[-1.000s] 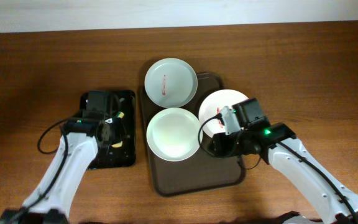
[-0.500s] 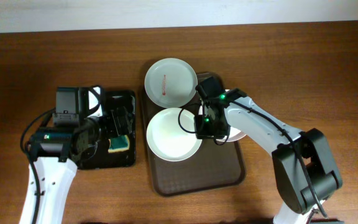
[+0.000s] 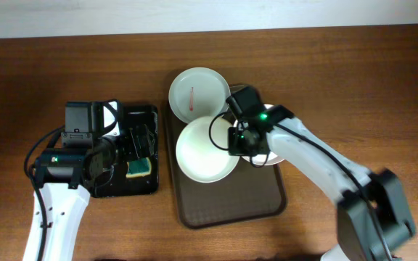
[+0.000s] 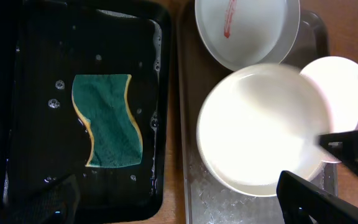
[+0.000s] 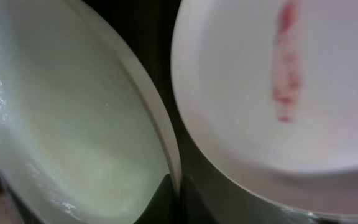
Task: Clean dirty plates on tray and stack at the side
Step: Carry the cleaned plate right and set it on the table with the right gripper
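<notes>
On the dark-brown tray [image 3: 223,206] lie three plates. A clean pale plate [image 3: 203,152] sits in the middle, its right side lifted. My right gripper [image 3: 235,141] is shut on its rim, and the right wrist view shows the fingers pinching that rim [image 5: 175,186]. At the tray's far end is a plate with a red smear [image 3: 199,93]. A third plate [image 4: 344,87] lies mostly under the right arm. My left gripper [image 4: 185,208] hangs open and empty above the black tray.
A glossy black tray [image 3: 151,188] holding water stands left of the brown tray. A green sponge [image 3: 139,167] with a yellow edge lies flat in it. Bare wooden table [image 3: 354,80] surrounds both trays.
My left gripper has let go of the sponge, opened and drawn back. My right gripper has moved left onto the middle plate's right rim, shut on it and tipped it up.
</notes>
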`<action>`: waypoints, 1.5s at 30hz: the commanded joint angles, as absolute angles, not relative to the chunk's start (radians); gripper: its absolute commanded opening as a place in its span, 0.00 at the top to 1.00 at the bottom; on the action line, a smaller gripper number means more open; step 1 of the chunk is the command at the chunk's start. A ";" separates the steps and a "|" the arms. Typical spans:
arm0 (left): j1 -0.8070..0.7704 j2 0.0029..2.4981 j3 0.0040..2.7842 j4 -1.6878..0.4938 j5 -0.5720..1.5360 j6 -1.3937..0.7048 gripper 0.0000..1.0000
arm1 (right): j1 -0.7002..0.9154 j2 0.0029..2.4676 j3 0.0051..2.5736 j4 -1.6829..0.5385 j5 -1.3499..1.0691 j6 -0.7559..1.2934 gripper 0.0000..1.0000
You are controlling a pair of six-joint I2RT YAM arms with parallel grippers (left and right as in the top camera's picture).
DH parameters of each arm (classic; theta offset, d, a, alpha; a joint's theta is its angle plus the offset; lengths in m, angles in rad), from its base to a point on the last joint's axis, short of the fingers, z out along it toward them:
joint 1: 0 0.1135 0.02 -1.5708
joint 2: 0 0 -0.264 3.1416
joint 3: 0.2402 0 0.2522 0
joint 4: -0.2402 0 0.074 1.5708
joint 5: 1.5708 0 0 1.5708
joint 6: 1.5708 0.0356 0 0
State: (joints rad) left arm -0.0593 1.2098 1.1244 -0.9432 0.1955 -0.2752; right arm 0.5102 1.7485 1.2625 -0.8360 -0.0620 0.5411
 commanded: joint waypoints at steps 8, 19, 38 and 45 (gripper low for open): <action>-0.056 1.202 1.136 -0.945 0.210 -0.256 0.00 | 0.817 1.533 1.288 -0.906 0.730 0.453 0.96; -0.056 1.202 1.136 -0.944 0.210 -0.256 0.00 | 1.061 1.532 1.340 -0.932 1.164 0.449 0.96; -0.056 1.202 1.136 -0.945 0.210 -0.256 0.00 | 1.064 1.532 1.370 -0.928 1.082 0.414 0.96; -0.056 1.202 1.136 -0.945 0.210 -0.256 0.00 | 0.992 1.531 1.369 -0.963 0.957 0.479 0.96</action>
State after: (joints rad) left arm -0.0593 1.2098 1.1244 -0.9443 0.1959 -0.2752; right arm 1.0245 1.5524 1.3510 -0.9531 1.0790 0.4248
